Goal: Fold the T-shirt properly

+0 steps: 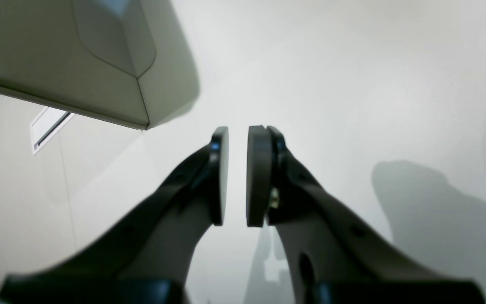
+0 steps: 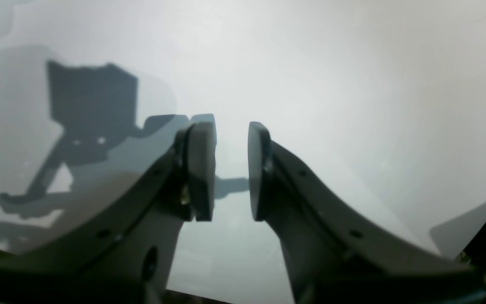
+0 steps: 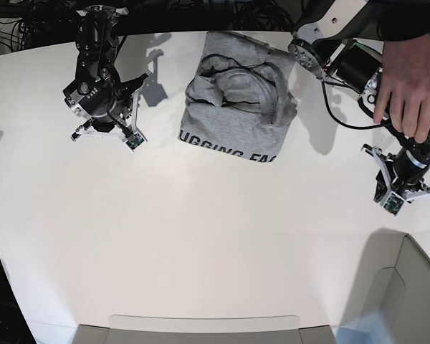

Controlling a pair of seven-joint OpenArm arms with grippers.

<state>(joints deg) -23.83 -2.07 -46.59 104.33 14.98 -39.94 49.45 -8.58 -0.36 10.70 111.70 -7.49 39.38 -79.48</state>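
Fingers [image 1: 220, 177] of left gripper [image 1: 237, 175] slightly parted, holding nothing, right gripper [image 2: 231, 171] likewise gapped and empty, T-shirt [image 3: 238, 97] bunched on table [image 3: 215, 236] between arms, person's hand [image 3: 408, 82] on left arm.

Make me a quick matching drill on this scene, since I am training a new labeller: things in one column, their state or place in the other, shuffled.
Things:
1. T-shirt
2. left end effector
3. person's hand
4. right end effector

States or places:
a. resting on the left arm
b. bunched at the table's far edge, lettering showing
c. empty, over bare table, box corner in its view
d. empty, over bare table, arm shadow in its view

Pairs: 1-b, 2-c, 3-a, 4-d
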